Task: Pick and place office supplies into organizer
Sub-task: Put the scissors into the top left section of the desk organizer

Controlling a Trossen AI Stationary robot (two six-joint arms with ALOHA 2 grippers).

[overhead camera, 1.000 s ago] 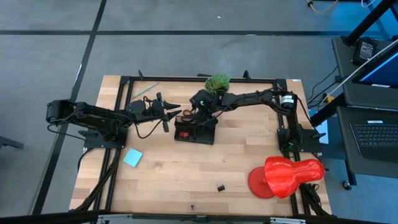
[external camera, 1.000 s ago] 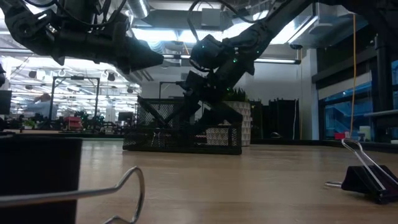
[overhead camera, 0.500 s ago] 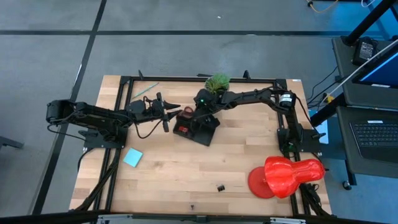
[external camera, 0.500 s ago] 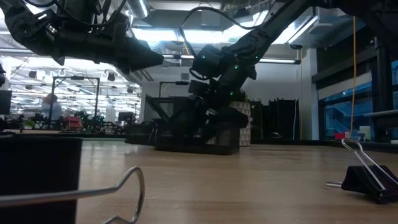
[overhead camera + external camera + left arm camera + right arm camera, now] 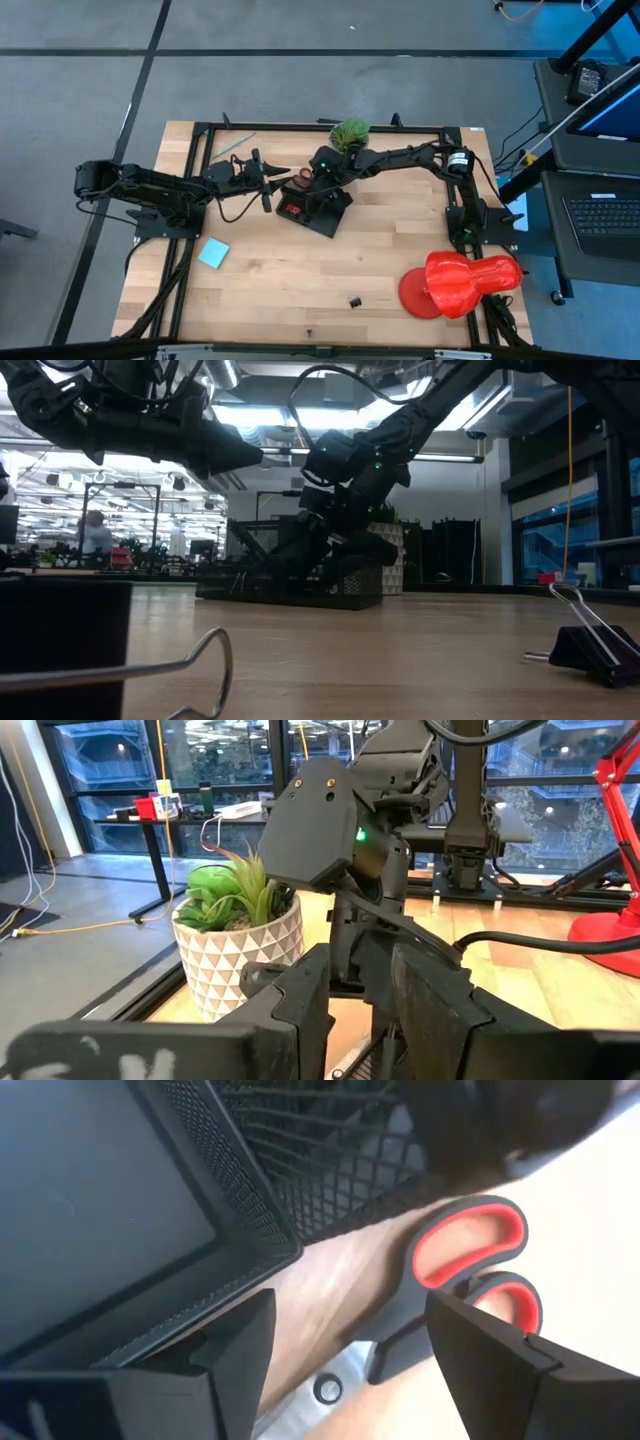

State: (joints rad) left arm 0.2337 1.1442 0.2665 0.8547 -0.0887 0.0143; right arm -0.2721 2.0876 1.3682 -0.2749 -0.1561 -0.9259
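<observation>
The black mesh organizer [image 5: 322, 212] sits skewed at mid-table, also seen in the low view [image 5: 285, 578]. The red-handled scissors [image 5: 300, 181] lie flat on the wood against its far-left side. My right gripper [image 5: 318, 186] hangs over them, open. In the right wrist view its fingers [image 5: 350, 1305] stand on either side of the scissors [image 5: 440, 1290], with the organizer's wall [image 5: 215, 1200] beside one finger. My left gripper [image 5: 285, 173] hovers just left of the scissors, narrowly open and holding nothing [image 5: 355, 970]. The light blue notepad [image 5: 213, 253], green pencil [image 5: 240, 143] and a black clip [image 5: 355, 301] lie on the table. My right gripper has one finger [image 5: 235, 1355] close along the organizer's rim [image 5: 190, 1315]; I cannot tell whether it touches. The scissors between its fingers are not touched.
A potted plant [image 5: 350, 132] stands just beyond the organizer, close to the right arm. A large red plastic object [image 5: 460, 283] fills the near right corner. In the low view a binder clip [image 5: 590, 645] and a wire clip handle [image 5: 205, 660] sit near the camera.
The organizer has turned about on the table, from square with the table edges to skewed, while the right gripper was at its far-left side. The right gripper has moved slightly lower.
</observation>
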